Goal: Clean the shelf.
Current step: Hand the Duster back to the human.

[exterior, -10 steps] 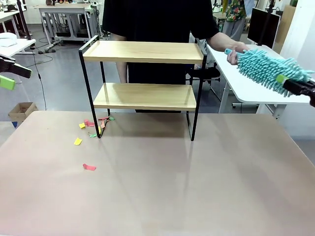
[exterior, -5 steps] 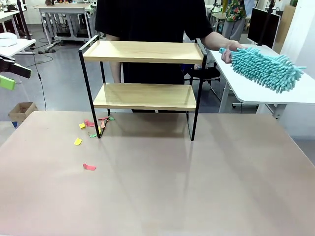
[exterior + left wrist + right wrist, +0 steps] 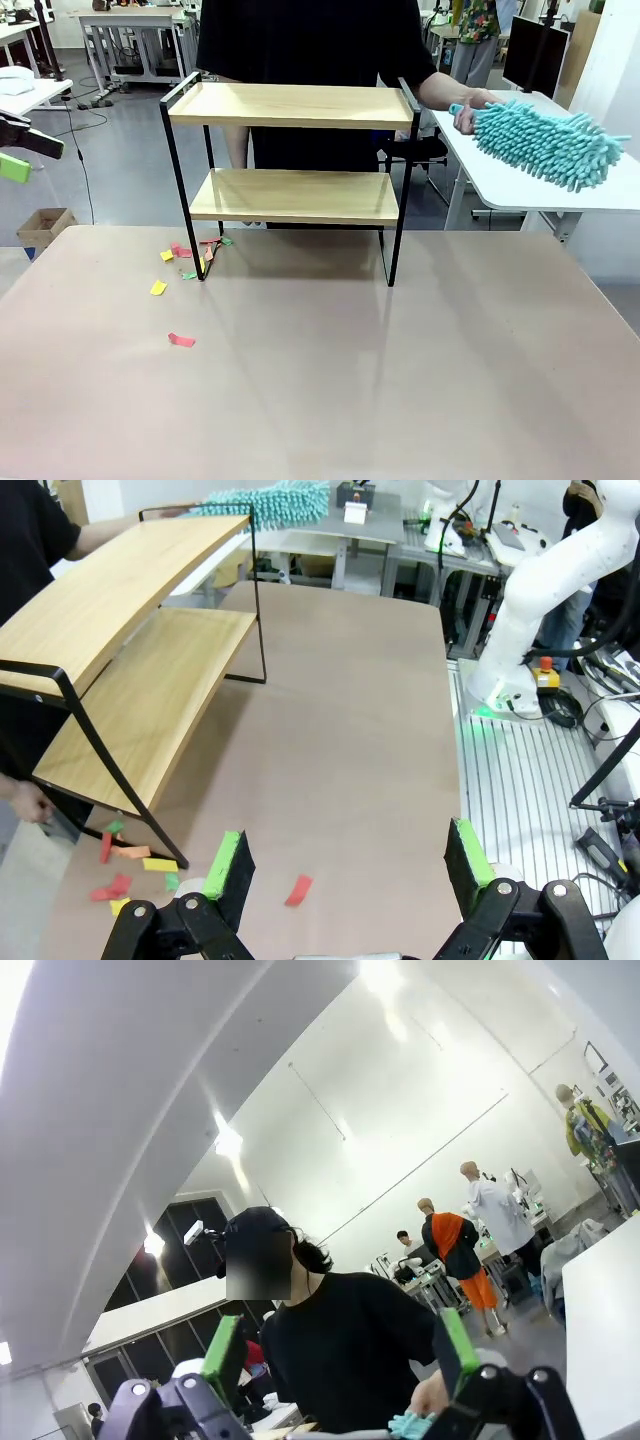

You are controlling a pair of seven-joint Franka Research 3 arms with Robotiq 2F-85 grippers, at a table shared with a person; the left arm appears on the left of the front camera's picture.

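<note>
The shelf (image 3: 290, 105), two light wooden boards in a thin black frame, stands at the far side of the brown table (image 3: 400, 380), both boards bare. In the left wrist view the shelf (image 3: 120, 630) lies ahead to the left. My left gripper (image 3: 350, 865) hovers open and empty above the table; it also peeks in at the front view's left edge (image 3: 25, 155). My right gripper (image 3: 340, 1355) is open and empty, tilted up toward the person (image 3: 340, 1340). The person's hand (image 3: 468, 108) holds a teal fluffy duster (image 3: 540, 140) in the air in front of a white side table.
Several coloured paper scraps (image 3: 185, 262) lie on the table by the shelf's left front leg, seen too below my left gripper (image 3: 130, 865). The white side table (image 3: 520, 190) stands at the right. The person stands behind the shelf.
My right gripper has let go of the duster's far end and left the front view. The person has drawn the duster back and still holds it in the air.
</note>
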